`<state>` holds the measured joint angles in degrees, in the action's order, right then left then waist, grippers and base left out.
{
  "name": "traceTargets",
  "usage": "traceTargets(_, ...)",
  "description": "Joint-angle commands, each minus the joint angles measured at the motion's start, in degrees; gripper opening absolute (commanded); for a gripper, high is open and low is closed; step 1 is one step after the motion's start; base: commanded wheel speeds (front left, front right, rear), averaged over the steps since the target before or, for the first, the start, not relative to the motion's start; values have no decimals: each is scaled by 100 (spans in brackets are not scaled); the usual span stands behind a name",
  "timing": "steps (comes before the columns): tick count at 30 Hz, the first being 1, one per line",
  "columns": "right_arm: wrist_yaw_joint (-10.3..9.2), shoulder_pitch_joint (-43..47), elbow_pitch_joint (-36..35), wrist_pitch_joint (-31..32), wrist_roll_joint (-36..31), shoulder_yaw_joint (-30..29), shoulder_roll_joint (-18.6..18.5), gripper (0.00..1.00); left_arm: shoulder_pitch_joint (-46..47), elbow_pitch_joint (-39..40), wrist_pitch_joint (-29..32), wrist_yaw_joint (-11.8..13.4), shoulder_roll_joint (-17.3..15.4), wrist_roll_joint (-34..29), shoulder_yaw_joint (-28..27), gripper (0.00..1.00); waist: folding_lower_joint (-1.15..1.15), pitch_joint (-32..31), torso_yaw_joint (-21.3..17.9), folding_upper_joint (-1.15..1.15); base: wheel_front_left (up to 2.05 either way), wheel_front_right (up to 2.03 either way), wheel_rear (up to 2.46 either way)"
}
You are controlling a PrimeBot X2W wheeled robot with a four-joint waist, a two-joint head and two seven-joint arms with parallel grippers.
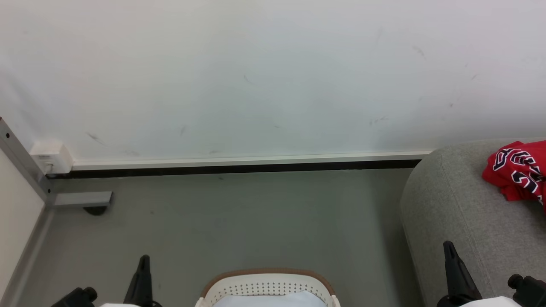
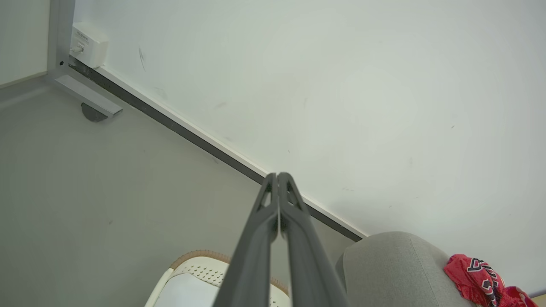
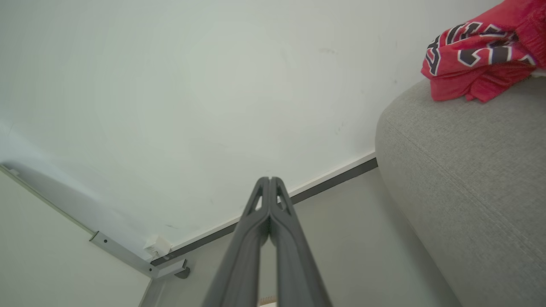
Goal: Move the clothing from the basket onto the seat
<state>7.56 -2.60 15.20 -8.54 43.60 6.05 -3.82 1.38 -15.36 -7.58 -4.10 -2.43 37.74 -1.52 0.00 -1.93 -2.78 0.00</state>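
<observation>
The left end effector (image 1: 143, 266) had its two long dark fingers pressed together, tips touching in the left wrist view, with nothing between them. It sat low at the left, just left of the basket, and pointed forward over the floor towards the wall. The right end effector (image 1: 450, 258) was closed and empty in the same way, its fingers meeting along their length in the right wrist view. It sat low at the right, its dark fingers showing against the near rounded corner of the seat and aimed the same way. Only a pale sliver of each forearm showed at the bottom edge.

Between the two lay the oval off-white perforated plastic laundry basket with a brown rim (image 1: 266, 272), holding plain white fabric (image 1: 273, 299). The crumpled red basketball clothing with black-and-white lettering (image 1: 518, 170) lay on top of the large light-grey upholstered seat (image 1: 460, 204), well apart from both end effectors. The seat and basket stood on a bare grey floor (image 1: 239, 213) that ran to a scuffed white wall (image 1: 256, 76) with a black skirting strip (image 1: 239, 169).
</observation>
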Motion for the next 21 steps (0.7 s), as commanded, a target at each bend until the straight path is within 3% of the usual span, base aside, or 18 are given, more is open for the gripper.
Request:
traceTargets(1,-3,-188,-84,46,233,-61,-53,0,168,95,51,-43,-30,260,-46,0,0,3,5,0,0,0,0)
traceTargets(21,-6,-262,-98,405,1656,-333,-80,0,281,103,452,-133,-40,1768,-182,0,0,45,63,0,0,0,0)
